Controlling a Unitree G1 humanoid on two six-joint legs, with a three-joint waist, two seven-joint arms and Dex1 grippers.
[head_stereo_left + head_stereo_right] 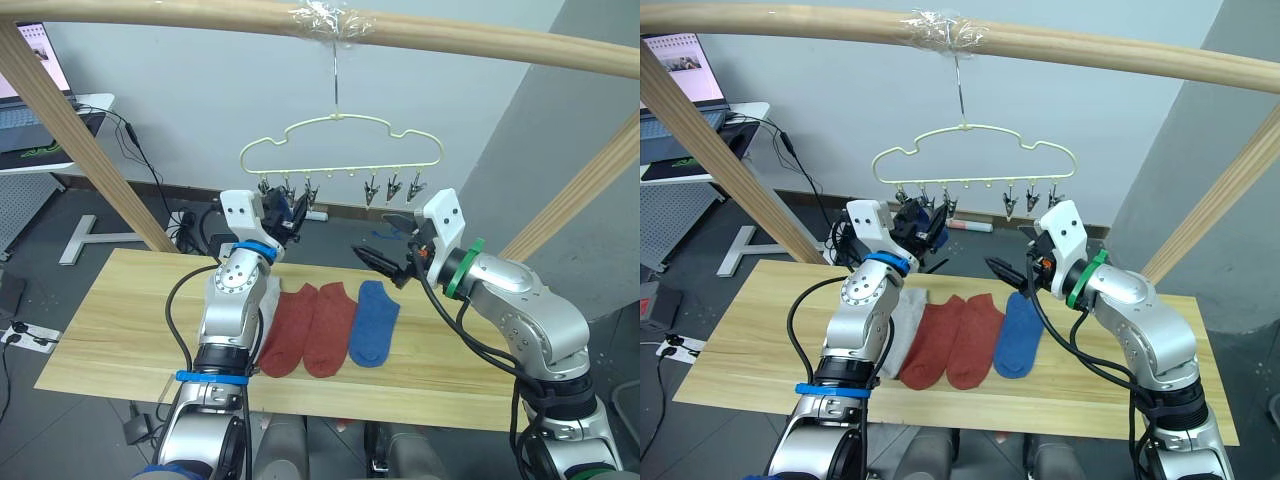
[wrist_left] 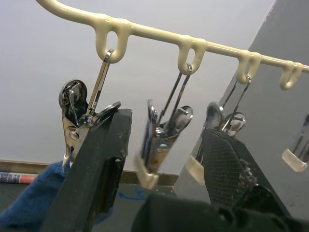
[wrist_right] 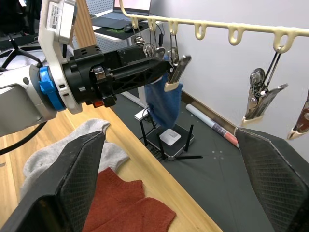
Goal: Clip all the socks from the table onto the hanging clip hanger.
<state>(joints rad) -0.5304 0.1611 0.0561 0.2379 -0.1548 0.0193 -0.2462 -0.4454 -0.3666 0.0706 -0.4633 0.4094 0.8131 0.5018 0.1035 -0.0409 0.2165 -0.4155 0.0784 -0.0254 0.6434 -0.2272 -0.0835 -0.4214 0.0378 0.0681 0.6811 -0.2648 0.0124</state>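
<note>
Blue sock going onto the far-left clips; five clips to go

Your left tool [image 1: 283,213] is raised to the left end of the clip hanger [image 1: 340,141], its fingers [image 2: 99,164] spread either side of the second clip [image 2: 157,145] and gripping nothing, while a blue sock [image 3: 161,99] hangs just beside it at the leftmost clip [image 2: 77,113]; whether that clip has truly bitten you cannot tell. Your right tool [image 1: 392,262] hovers wide apart and empty above the surface [image 1: 120,320], near the second blue sock [image 1: 374,320]. Two rust red socks [image 1: 310,328] lie left of it, grey socks [image 3: 72,150] under the left arm. You are likely finishing the first clipping: ease the left tool back, watch that the sock stays, then send a tool down for the next sock
</note>
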